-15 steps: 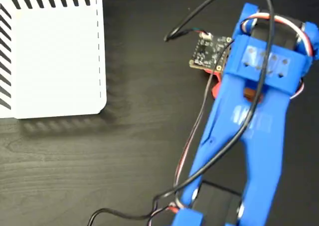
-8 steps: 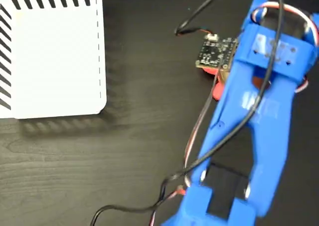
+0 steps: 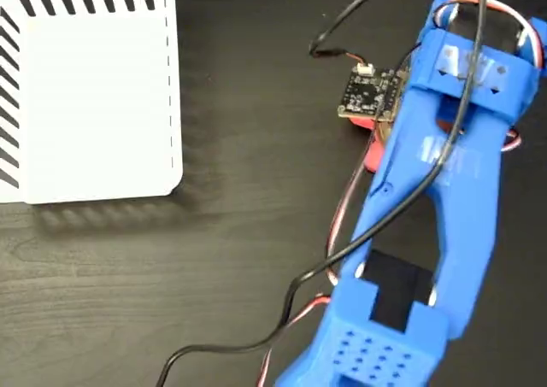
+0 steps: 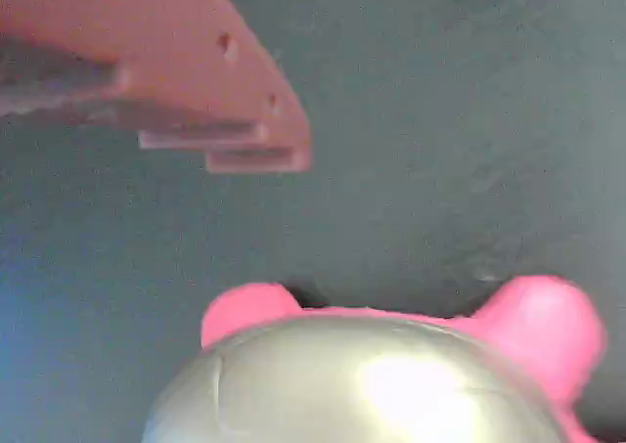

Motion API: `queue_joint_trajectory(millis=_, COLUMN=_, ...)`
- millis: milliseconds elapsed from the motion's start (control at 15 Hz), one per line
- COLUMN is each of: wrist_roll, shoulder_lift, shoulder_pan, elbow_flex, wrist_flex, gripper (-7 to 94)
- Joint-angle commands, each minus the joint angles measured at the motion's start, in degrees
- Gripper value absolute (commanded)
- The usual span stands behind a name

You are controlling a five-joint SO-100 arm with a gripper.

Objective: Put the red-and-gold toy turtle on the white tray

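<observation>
Low in the wrist view, the red-and-gold toy turtle (image 4: 391, 375) shows a shiny domed shell and pinkish-red limbs; whether the tool (image 4: 225, 120) grips is unclear.

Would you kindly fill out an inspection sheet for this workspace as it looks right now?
Surface: dark wood-grain table, mostly bare.
Job's things: large white rectangular tray with black edge stripes at upper left of the fixed view, nothing on it. Small toy turtle with shiny domed shell and red legs on the table, close under the wrist camera; in the fixed view only a red sliver shows beside the arm.
Clutter: nothing seen.
Claw: one reddish finger shows above the turtle, not touching it; the other finger is out of frame, so open or shut cannot be told.
Cables: black cable and red-white wires loop along the blue arm.
Surroundings: nothing seen.
</observation>
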Motion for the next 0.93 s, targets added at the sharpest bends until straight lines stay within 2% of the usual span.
queue_joint_trajectory(millis=0, wrist_roll=-0.7, shoulder_lift=0.0, shoulder_pan=0.3, elbow_flex=-3.4, wrist_flex=-0.8, gripper=62)
queue_joint_trajectory(millis=400, wrist_roll=-0.5, shoulder_lift=-5.4, shoulder_pan=0.4, elbow_flex=-4.8, wrist_flex=-4.5, gripper=62)
queue_joint_trajectory(millis=733, wrist_roll=-0.3, shoulder_lift=-6.8, shoulder_pan=-0.2, elbow_flex=-5.7, wrist_flex=-5.0, gripper=62)
queue_joint_trajectory(millis=867, wrist_roll=0.0, shoulder_lift=-6.9, shoulder_pan=-0.4, elbow_flex=-5.7, wrist_flex=-5.4, gripper=44)
